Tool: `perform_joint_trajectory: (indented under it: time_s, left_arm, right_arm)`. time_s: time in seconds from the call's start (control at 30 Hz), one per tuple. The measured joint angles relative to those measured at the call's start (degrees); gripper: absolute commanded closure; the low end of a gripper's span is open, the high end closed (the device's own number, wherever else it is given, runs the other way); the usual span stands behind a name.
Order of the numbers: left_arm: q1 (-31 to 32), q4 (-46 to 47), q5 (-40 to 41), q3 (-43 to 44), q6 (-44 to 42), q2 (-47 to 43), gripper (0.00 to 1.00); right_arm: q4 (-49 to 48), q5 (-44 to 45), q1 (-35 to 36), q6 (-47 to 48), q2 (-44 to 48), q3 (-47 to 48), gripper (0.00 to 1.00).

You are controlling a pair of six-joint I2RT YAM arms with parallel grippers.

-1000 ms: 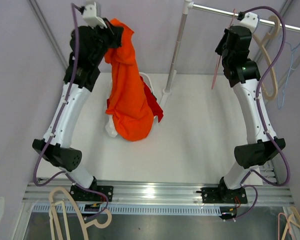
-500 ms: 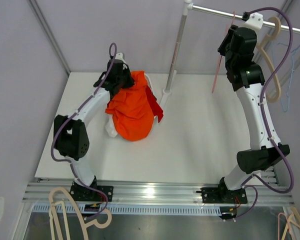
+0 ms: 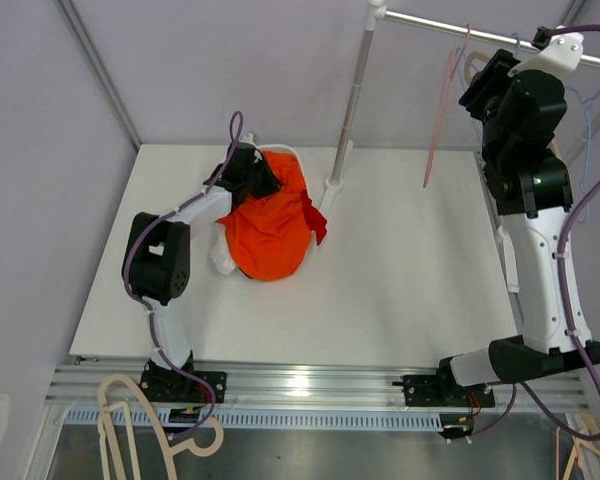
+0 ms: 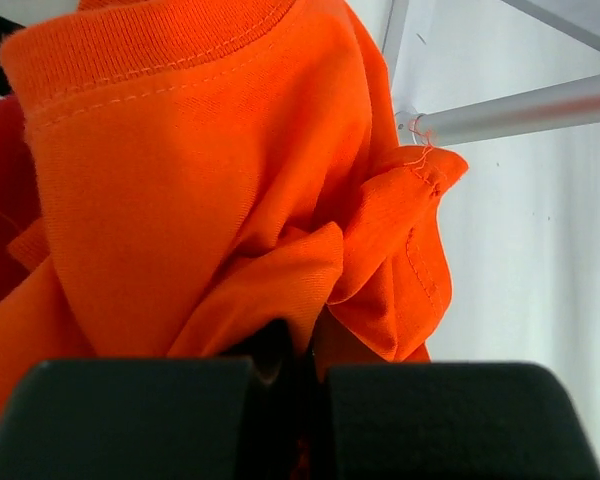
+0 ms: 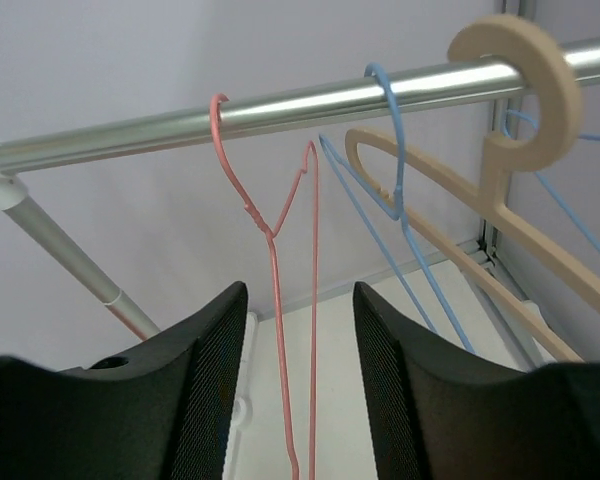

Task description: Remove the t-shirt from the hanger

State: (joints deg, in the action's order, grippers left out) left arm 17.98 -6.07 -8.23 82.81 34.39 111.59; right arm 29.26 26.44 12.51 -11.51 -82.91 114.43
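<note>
A white bench [image 3: 400, 290] is filling the floor of a lilac-walled booth, with a steel rail [image 5: 280, 105] crossing the upper right of the frame. The orange t-shirt [image 3: 275, 235] is lying heaped on the bench left of centre, apparently free of any hanger and partly covering a red garment [image 3: 316, 222]. The left claw [image 4: 290, 372] is pinching a fold of the t-shirt at the heap's upper edge, its jaws closed on the cloth. From there the shirt's long axis is running toward the bottom of the frame, with the ribbed collar showing uppermost in the wrist view. The right claw [image 5: 298, 300] is hanging well apart at upper right, jaws spread and empty, facing a bare pink hanger [image 5: 273, 260] on the rail. The left arm is plainly the nearer, so letting go looks like its job.
</note>
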Motion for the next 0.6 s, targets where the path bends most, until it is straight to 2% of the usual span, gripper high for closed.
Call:
perform_joint_trajectory:
  time_s: [0.2,0.27,0.33,0.4,0.43,0.6]
  left_arm:
    - [-0.8,2.3,-2.9,-0.9,1.7,1.0,0.99]
    - [-0.8,0.8,-3.0,0.2,1.6,1.2,0.94]
    - [-0.8,-1.6,-2.3,1.5,0.9,1.2,0.56]
    - [-0.7,-5.7,-1.3,4.7,-0.3,1.5,0.23]
    - [-0.4,-7.9,-0.1,6.6,-0.8,1.6,0.18]
    - [0.2,-17.5,7.5,12.2,-4.7,0.9,0.17]
  right_arm:
    - [0.0,-0.4,0.0,-0.3,5.4,-1.1,0.46]
    - [0.0,-0.4,0.0,-0.4,6.2,-1.1,0.44]
    - [0.0,-0.4,0.0,-0.5,6.4,-1.1,0.43]
    - [0.2,-0.5,0.0,-0.5,6.3,-1.1,0.43]
    - [0.4,-0.7,0.0,-0.5,6.3,-1.2,0.43]
    - [0.5,-1.9,0.0,-0.8,6.3,-1.3,0.43]
